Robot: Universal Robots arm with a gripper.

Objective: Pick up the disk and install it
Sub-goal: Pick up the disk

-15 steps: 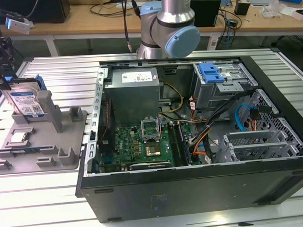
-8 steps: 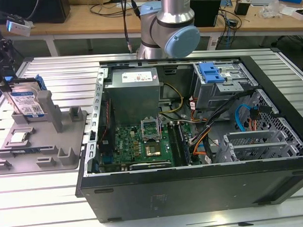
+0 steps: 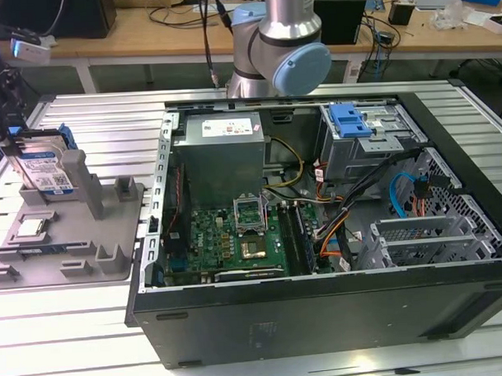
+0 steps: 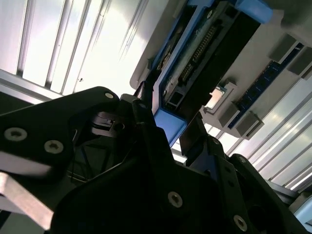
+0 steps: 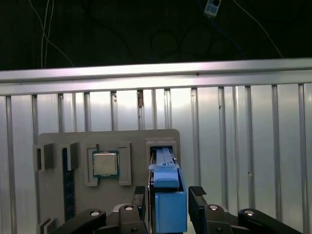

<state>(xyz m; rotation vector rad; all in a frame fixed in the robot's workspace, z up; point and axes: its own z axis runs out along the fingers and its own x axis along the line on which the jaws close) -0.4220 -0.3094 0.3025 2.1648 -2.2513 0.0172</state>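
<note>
Barely begun. Disk [image 3: 46, 166] upright in the gray holder [image 3: 113, 242] on the counter [image 3: 83, 342], beside the open computer case [image 3: 322, 322], not yet installed. Pincer [image 5: 168, 191] astride its blue-railed top edge; clamped or merely close, impossible to tell.

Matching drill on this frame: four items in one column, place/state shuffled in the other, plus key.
1. disk
2. processor chip
3. computer case
4. end effector

A. lying flat in a pocket of the gray fixture
B. lid off, on the exterior view's right
C. standing upright in a fixture slot
D. at the disk's blue end

Pairs: 1-C, 2-A, 3-B, 4-D
</note>
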